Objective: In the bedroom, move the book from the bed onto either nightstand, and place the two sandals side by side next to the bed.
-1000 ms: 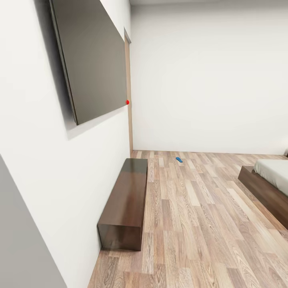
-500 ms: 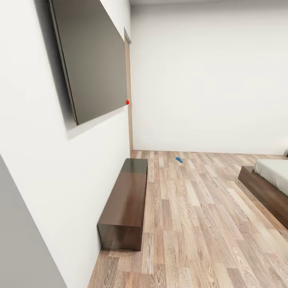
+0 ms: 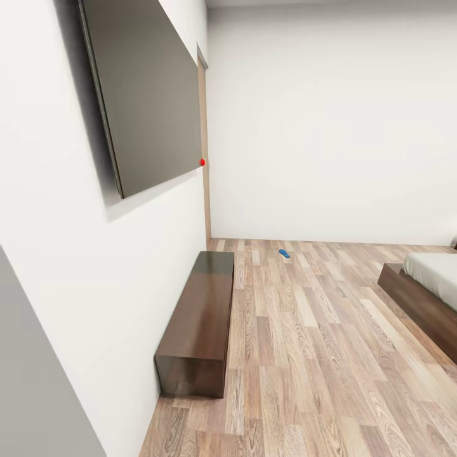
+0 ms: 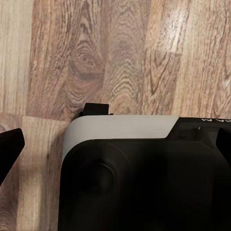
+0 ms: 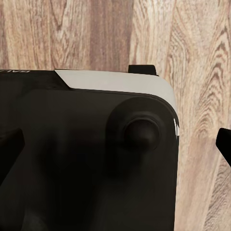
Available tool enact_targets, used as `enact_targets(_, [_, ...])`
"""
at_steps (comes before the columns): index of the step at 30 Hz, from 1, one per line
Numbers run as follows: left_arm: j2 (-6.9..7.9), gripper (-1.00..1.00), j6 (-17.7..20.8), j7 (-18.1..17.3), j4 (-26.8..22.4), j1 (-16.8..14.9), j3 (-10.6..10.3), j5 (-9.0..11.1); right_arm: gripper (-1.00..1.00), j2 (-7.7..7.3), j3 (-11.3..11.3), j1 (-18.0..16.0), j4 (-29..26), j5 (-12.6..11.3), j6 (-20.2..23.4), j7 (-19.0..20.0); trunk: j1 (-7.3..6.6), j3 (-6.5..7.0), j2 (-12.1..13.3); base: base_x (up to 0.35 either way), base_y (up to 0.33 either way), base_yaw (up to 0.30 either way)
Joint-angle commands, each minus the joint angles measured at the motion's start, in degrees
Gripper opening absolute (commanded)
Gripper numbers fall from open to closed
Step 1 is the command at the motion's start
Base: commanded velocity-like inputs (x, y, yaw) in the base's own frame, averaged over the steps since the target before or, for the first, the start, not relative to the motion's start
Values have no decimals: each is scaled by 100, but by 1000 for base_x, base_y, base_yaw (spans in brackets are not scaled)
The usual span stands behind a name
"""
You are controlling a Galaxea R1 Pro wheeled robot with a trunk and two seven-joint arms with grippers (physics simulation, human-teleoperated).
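— How far along are you?

— Barely begun, I'd judge. One sandal (image 3: pixel 284 253) lies on the floor (image 3: pixel 304 330) near the far wall, well apart from the bed (image 3: pixel 426 289).

— And your claws?

— Both stand open; nothing seems held.

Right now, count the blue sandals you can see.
1: a blue sandal lies on the wood floor near the far wall, apart from the bed. The other may be hidden.
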Motion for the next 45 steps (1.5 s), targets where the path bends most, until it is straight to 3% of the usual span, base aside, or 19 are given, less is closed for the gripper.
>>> enact_targets(1, [-2,100,-18,-8,5,-4,29,10,100,0,-2,-4,6,-4,-20,14,0,-6,-3,0,0,0])
enact_targets(45, [-2,100,-18,-8,5,-4,29,10,100,0,-2,-4,6,-4,-20,14,0,-5,-3,0,0,0])
